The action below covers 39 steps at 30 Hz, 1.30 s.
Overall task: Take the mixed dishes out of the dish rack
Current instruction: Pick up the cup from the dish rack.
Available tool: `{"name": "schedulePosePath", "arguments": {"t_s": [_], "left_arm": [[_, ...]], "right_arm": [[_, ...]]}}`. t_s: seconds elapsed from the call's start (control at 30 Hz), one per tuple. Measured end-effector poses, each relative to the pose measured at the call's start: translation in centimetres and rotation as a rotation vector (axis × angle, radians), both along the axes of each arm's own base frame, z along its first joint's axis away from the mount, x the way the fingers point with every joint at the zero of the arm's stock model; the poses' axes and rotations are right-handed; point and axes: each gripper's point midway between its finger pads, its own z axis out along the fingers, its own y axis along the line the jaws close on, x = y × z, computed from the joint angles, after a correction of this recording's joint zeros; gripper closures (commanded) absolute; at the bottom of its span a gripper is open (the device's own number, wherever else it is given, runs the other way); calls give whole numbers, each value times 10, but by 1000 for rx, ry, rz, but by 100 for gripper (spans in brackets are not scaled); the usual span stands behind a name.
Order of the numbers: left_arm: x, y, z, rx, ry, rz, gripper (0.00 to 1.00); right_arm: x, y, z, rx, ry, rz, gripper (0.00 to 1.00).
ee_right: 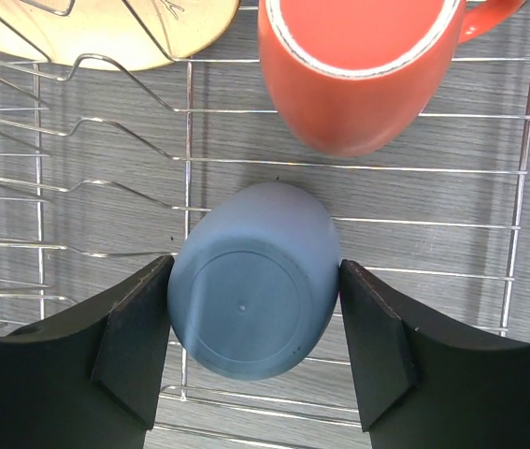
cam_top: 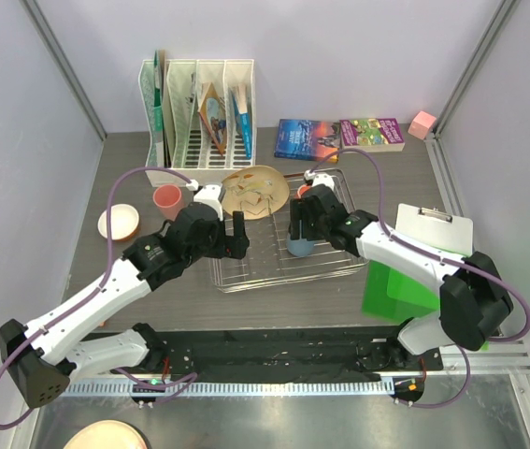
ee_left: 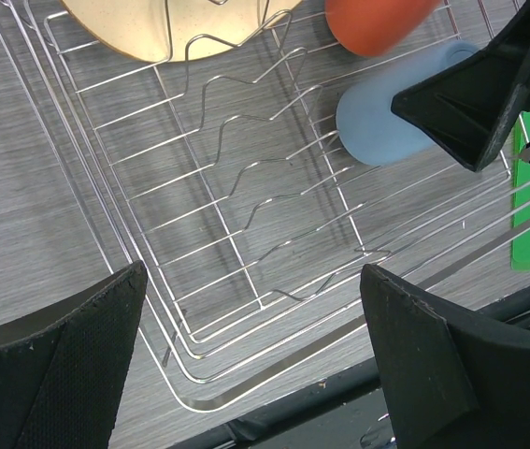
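Right gripper (ee_right: 253, 327) pinches smooth round grey-blue cup (ee_right: 246, 281) lying mid-frame. Cup may slip out, bump orange mug with white ring on base just above. Left gripper (ee_left: 250, 355) spread wide, empty.

A grey wood-grain table (cam_top: 124, 159) fills the scene, closed in by plain pale walls: one at the far side (cam_top: 321, 47), one on the left (cam_top: 12, 168) and one on the right (cam_top: 517, 112). Slanting metal posts stand at the far left (cam_top: 64, 65) and far right (cam_top: 475, 61) corners. A white file holder (cam_top: 199, 112) stands at the far edge, with two books (cam_top: 307, 138) and a pink block (cam_top: 422, 123) to its right. On the right lie a clipboard (cam_top: 433, 227) and a green sheet (cam_top: 391, 290). A black strip (cam_top: 274, 355) runs along the near edge. The light is even and soft.
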Motion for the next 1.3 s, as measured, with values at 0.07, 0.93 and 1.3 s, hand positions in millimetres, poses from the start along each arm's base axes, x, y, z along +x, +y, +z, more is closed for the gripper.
{"name": "schedulePosePath", "arguments": {"t_s": [0.07,0.93,1.3], "left_arm": [[0,0,0,-2,1,1,6],[-24,-42,58,-418,-112,-178,0],[-37,-49,116,-749,-265,-275,0]], "right_arm": [[0,0,2,2,-3,0,51],[-33,27,147,612,-238,128,99],[-38,30,186,982,-311,190,99]]}}
